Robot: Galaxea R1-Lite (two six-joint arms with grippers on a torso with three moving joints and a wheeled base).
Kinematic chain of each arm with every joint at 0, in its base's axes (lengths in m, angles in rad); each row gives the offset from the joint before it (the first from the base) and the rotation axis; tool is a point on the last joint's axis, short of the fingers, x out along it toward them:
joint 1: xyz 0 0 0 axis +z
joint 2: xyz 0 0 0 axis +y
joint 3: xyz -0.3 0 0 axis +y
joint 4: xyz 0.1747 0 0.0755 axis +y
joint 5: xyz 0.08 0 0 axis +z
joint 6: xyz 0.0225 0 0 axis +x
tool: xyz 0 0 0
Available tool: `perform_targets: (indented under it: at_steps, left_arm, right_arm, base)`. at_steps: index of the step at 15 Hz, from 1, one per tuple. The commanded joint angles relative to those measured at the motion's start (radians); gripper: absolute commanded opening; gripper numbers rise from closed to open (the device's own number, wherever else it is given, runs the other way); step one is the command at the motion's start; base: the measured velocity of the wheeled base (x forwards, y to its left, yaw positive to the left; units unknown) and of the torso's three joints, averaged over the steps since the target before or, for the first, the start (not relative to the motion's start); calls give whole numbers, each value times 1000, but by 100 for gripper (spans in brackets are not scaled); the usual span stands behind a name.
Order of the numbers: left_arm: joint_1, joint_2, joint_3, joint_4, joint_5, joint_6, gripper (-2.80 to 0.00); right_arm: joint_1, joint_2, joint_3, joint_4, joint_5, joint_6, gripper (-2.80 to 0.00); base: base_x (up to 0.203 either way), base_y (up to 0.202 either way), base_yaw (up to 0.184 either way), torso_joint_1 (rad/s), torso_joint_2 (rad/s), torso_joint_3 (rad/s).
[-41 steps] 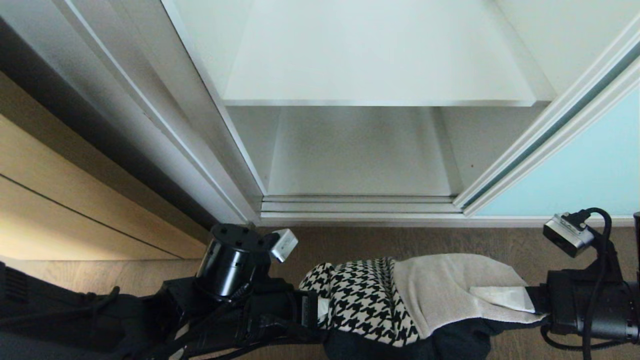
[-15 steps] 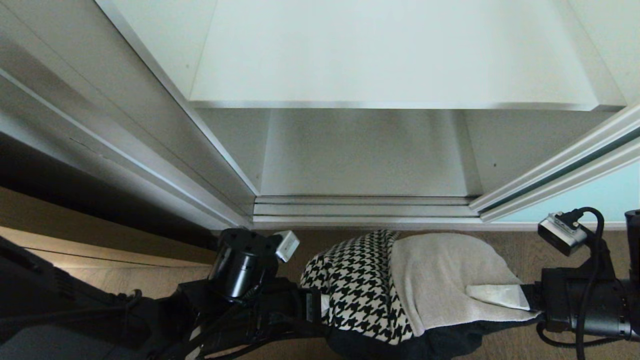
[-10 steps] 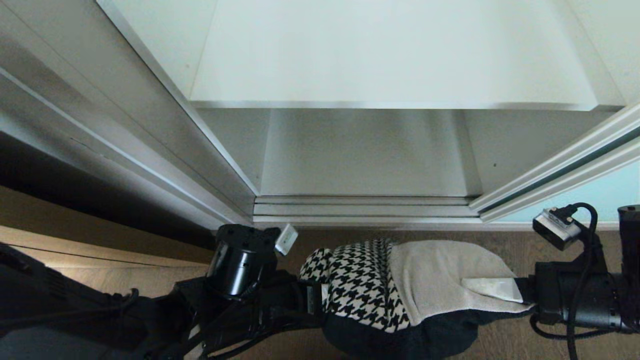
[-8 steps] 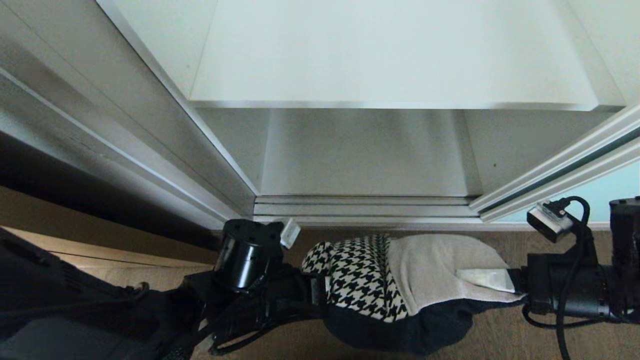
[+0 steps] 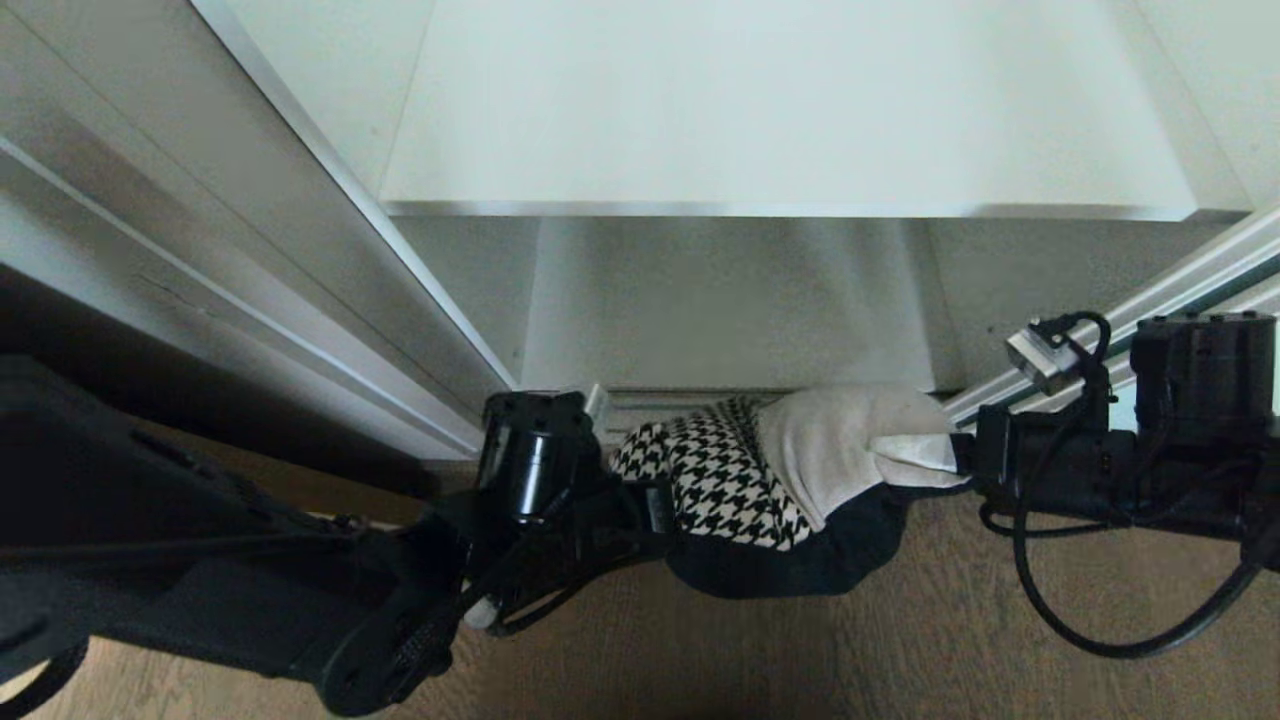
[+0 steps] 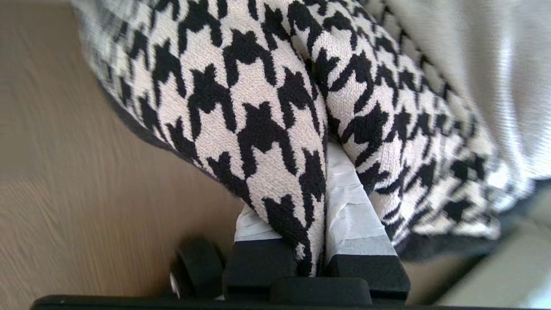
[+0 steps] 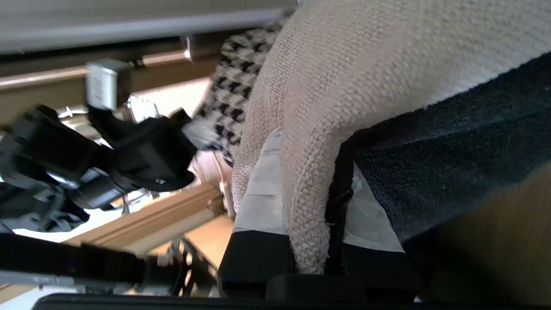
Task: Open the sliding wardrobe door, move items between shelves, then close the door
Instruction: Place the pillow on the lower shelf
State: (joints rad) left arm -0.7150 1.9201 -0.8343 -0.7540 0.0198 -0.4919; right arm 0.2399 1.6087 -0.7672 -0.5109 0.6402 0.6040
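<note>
Left gripper [image 5: 655,507] and right gripper [image 5: 950,455] are pinching opposite edges of the cushion [image 5: 790,470] at lower centre, against the wardrobe threshold below the shelf [image 5: 790,130]. Risk: the sagging underside is likely snagging on the track [image 5: 660,400], tugging fabric loose.

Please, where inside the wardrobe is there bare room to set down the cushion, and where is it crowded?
Both shelves look bare: the upper shelf between its white side walls, and the lower shelf beneath it, behind the door track. It is crowded at the threshold, where the left gripper and right gripper hold the cushion between them.
</note>
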Motion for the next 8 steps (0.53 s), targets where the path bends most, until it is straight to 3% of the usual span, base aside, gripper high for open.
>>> perform_targets:
  at_steps: [1, 5, 8]
  left_arm:
    - [9, 58, -42, -9, 31, 1, -280]
    - [56, 135, -126, -153, 73, 44, -280]
    - [92, 115, -190, -154, 74, 76, -280]
  right_arm:
    - [-3, 46, -62, -8, 3, 4, -280]
    - [-24, 128, -136, -105, 2, 2, -280]
    - [-37, 144, -203, -140, 3, 2, -280]
  base:
    - [0, 0, 0, 0, 0, 0]
    - [0, 0, 0, 0, 0, 0]
    - [0, 0, 0, 0, 0, 0]
